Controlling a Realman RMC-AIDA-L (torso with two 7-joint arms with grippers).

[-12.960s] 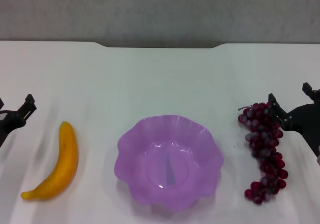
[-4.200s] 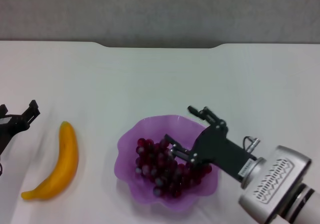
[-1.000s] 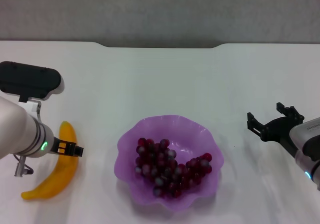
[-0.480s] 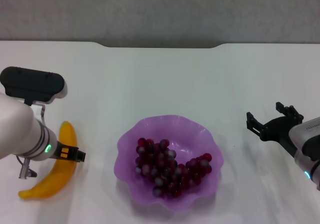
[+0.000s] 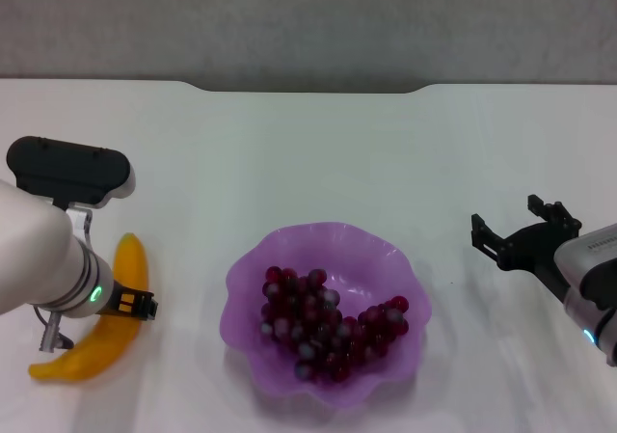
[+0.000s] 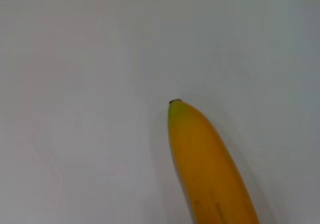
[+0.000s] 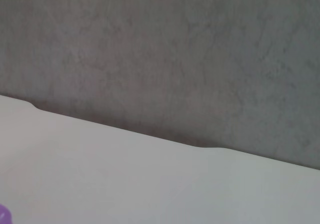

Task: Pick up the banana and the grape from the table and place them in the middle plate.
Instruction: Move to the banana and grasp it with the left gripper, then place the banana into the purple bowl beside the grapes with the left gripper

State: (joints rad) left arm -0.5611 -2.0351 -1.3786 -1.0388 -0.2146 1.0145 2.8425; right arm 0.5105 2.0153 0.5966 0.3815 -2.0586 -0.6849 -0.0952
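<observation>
One of the two fruits is home: the long bunch of glossy dark red-purple grapes (image 5: 328, 332) lies inside the translucent light purple scalloped plastic middle plate (image 5: 249, 269), nearest the robot at centre. Beside it, on the robot's left, the curved smooth yellow-orange banana (image 5: 106, 332) lies on the plain white table (image 5: 308, 153), with the left gripper (image 5: 130, 304) low across its middle. Whether that tool is pinching the fruit or merely straddling it cannot be told; the left wrist view shows only the banana's tip (image 6: 200, 154) on bare white.

A grasp this far from either end looks balanced, but the skin is smooth, so a loose pinch could let the banana swivel or slide out on the lift and strike the plate rim.

Farther off, the right gripper (image 5: 523, 232) hangs over the table with fingers spread, holding nothing.
</observation>
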